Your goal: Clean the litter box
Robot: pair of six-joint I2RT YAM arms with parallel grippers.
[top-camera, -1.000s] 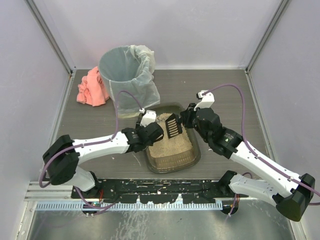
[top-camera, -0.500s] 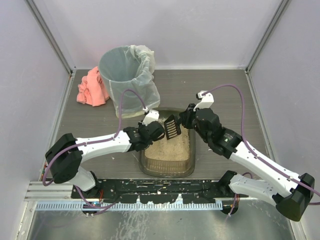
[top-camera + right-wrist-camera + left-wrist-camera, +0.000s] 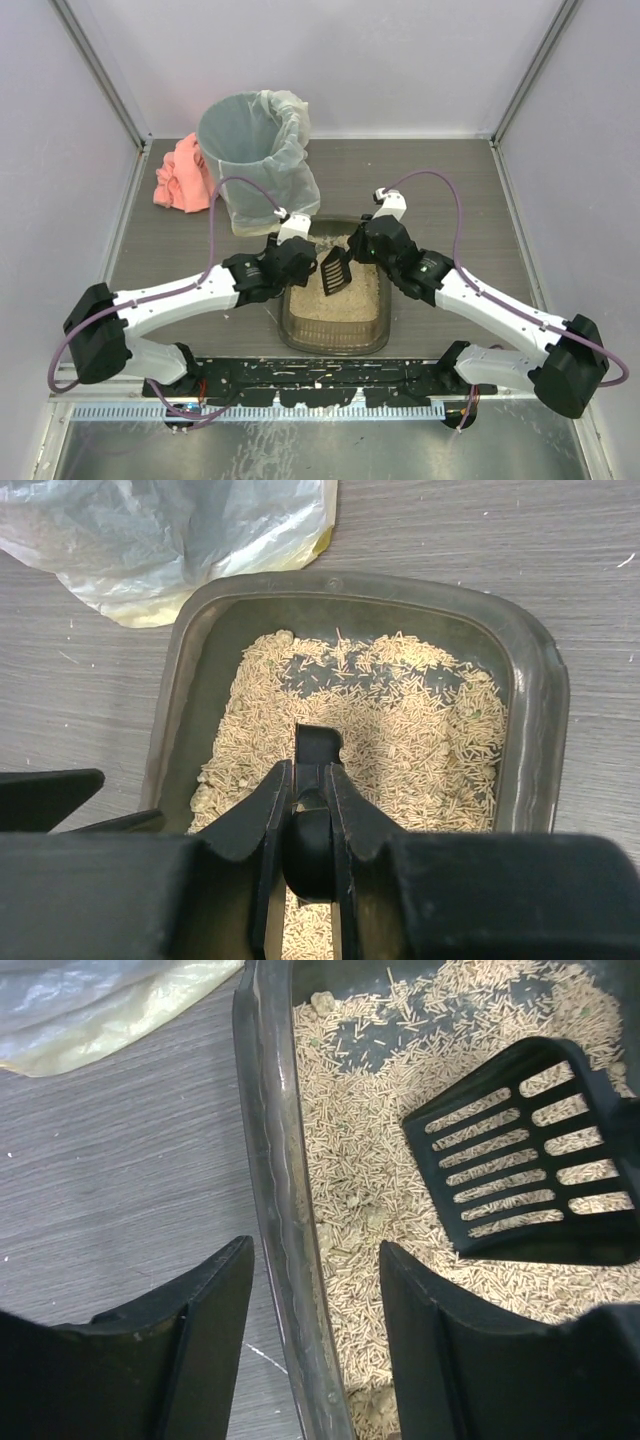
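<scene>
The grey wood-grain tabletop (image 3: 430, 190) carries three things. A shallow dark brown-grey rectangular plastic litter box (image 3: 335, 340), holding beige pellet litter, sits near the middle, its long side running front to back. Just beyond its far left corner stands a round grey bin with a clear plastic liner (image 3: 285, 175). The liner's loose hem drapes onto the tabletop. A crumpled pink cloth (image 3: 183, 175) lies against the bin's left side.
</scene>
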